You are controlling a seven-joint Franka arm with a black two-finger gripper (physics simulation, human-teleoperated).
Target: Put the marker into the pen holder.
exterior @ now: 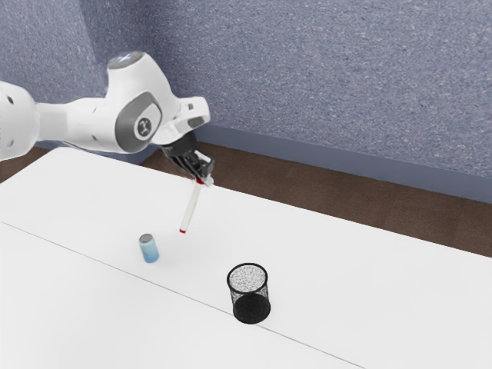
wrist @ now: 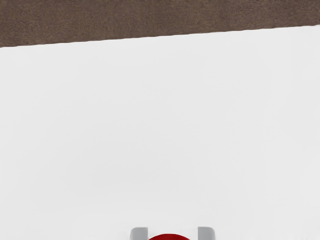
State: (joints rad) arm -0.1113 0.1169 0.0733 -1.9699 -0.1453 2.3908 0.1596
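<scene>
White marker (exterior: 191,207), red ends, tilted in claw (exterior: 204,177), black pen holder (exterior: 250,306) upright on table (exterior: 361,292)

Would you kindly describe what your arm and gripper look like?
My arm is smooth and white with rounded segments, a dark grey panel bearing a round emblem, and a grey cap with a pale marking. My gripper is black, with light grey fingertips.

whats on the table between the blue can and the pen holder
Nothing: in the exterior view, the stretch between the blue can and the pen holder is bare white table.
</scene>
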